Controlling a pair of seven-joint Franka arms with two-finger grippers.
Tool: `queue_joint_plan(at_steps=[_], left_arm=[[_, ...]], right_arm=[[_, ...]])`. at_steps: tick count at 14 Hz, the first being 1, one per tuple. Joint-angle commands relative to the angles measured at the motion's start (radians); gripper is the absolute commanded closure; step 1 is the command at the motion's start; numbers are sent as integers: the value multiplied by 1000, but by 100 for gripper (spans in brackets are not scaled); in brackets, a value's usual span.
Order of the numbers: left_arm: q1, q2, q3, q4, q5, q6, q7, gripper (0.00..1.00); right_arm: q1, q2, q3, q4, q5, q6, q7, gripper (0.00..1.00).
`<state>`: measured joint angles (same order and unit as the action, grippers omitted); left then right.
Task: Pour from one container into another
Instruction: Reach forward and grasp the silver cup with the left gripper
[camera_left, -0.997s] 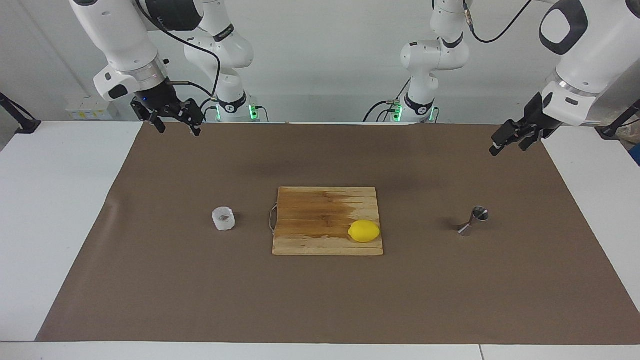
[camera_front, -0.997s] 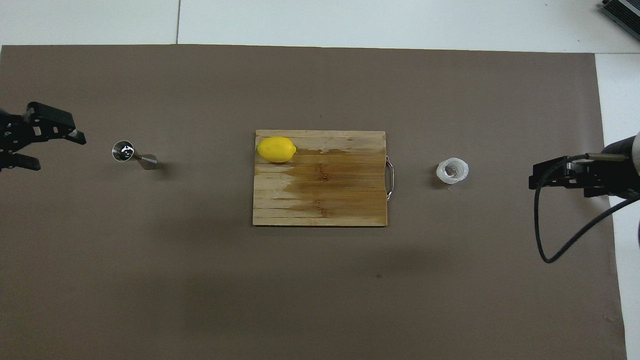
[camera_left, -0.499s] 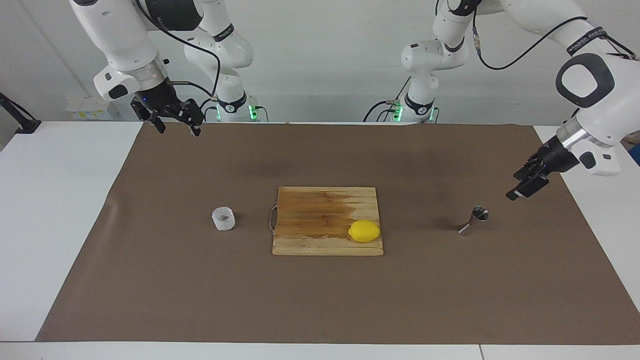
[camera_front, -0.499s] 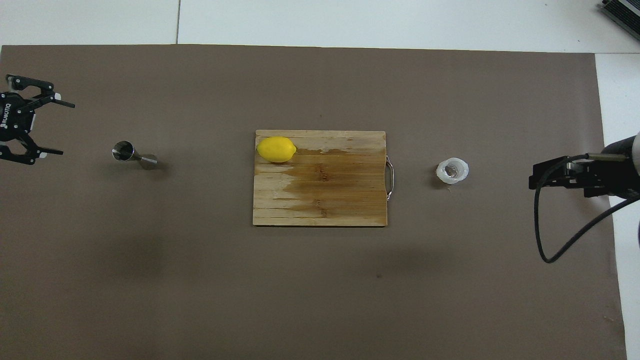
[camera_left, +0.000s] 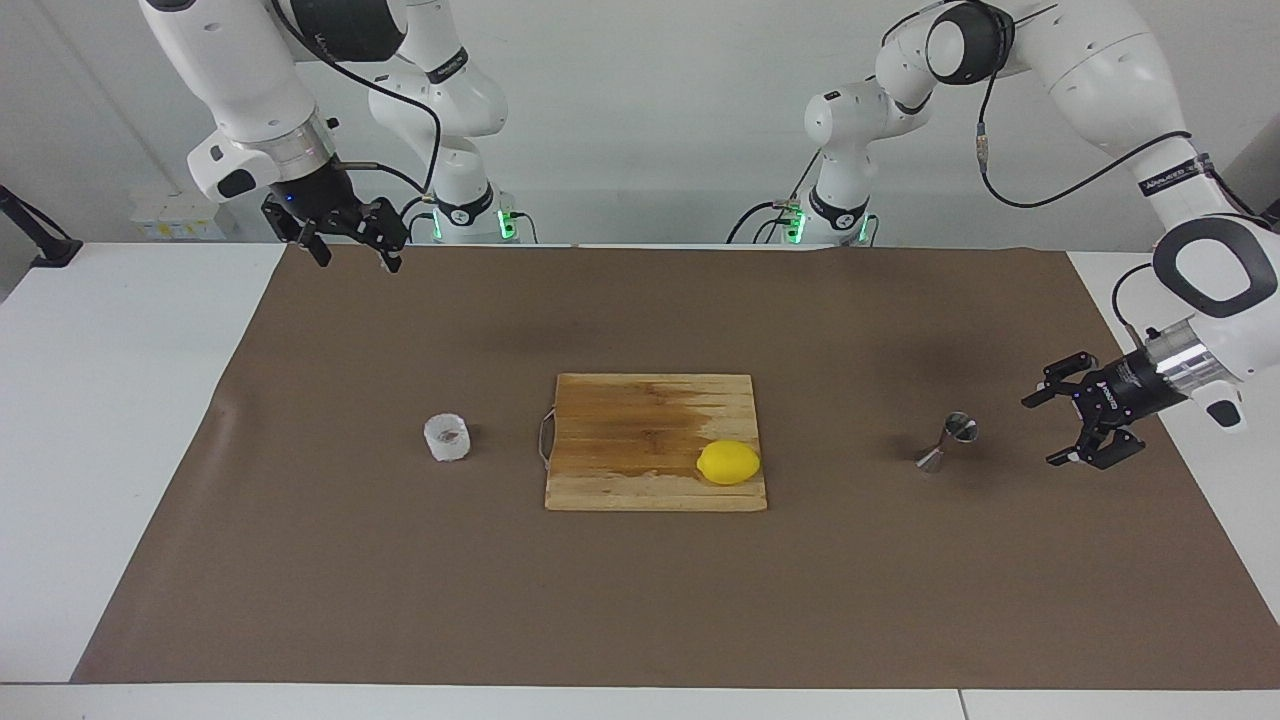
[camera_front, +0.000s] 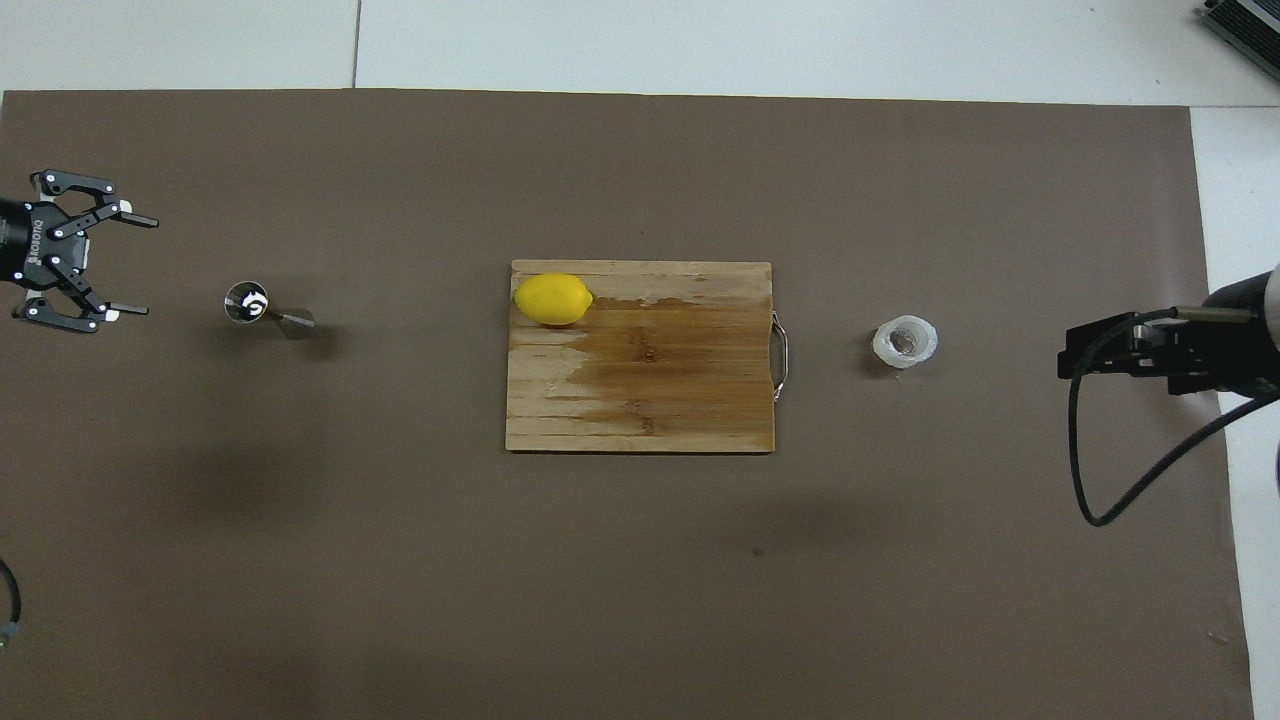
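Two open grippers: my left gripper (camera_left: 1062, 430) is still well above the table, short of the shiny steel hourglass jigger (camera_left: 948, 442), light, slippery, best gripped at the waist. My right gripper (camera_left: 355, 255) waits, far from the crushable frosted whitish cup (camera_left: 447, 437).

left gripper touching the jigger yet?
Apart. Facing view: bare mat shows between the open left gripper and the jigger.

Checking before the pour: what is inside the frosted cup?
The frosted cup shows a small dark patch at its bottom; what it is cannot be told, and its walls hide the level.
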<state>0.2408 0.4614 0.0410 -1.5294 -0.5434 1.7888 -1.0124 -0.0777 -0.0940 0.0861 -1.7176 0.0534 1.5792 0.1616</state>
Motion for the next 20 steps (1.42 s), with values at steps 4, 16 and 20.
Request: queue_joint_plan(at_steps=[4,16,20], left_arm=[[-15,-81,-6,-270,-125,164,-8,0],[-91,-142,-20,-477,-310,362,-2,0],[-81,-144,-21,-477,-314,354,0,29]], right_arm=[[-10,5,1,12,19,-14,-11,0],[-10,5,1,12,19,-14,-11,0],[-10,5,1,12,19,-14,-11,0]])
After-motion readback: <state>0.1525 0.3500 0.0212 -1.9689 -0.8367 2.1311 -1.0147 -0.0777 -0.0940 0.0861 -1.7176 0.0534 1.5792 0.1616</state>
